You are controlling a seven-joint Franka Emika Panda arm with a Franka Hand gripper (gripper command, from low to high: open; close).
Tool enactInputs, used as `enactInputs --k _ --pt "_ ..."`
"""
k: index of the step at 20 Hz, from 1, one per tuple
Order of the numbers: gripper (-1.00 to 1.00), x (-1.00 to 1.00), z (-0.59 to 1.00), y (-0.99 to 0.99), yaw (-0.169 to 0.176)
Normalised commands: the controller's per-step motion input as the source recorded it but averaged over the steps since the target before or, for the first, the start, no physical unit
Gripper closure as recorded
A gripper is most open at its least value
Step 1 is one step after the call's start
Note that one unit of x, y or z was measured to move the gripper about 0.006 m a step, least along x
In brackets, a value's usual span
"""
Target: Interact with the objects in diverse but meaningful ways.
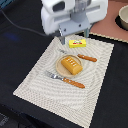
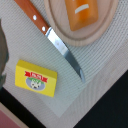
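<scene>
The arm hangs over the far edge of the mat (image 1: 35,82), right above the butter (image 1: 78,43). The pincer (image 1: 73,34) is spread wide. The butter lies flat on the mat, near the knife (image 2: 56,41) tip but not touching. The likely step is picking up the butter. Go straight down, pinch its long sides, and stay off the blade. The bread (image 1: 71,65) sits on its plate (image 1: 59,69), with the fork (image 1: 66,80) beside it.

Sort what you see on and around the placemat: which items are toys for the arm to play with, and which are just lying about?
For the job:
bread loaf
butter block
knife
fork
wooden plate under the loaf

Lying about:
striped placemat
black cloth
bowl at the exterior view's right edge
</scene>
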Motion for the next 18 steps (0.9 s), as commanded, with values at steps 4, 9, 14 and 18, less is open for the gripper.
enactInputs --k 4,9,14,18 --pt "-1.0 0.0 0.0 0.0 0.0" --pt "-1.0 0.0 0.0 0.0 0.0" --pt "-1.0 0.0 0.0 0.0 0.0" --pt "-1.0 0.0 0.0 0.0 0.0"
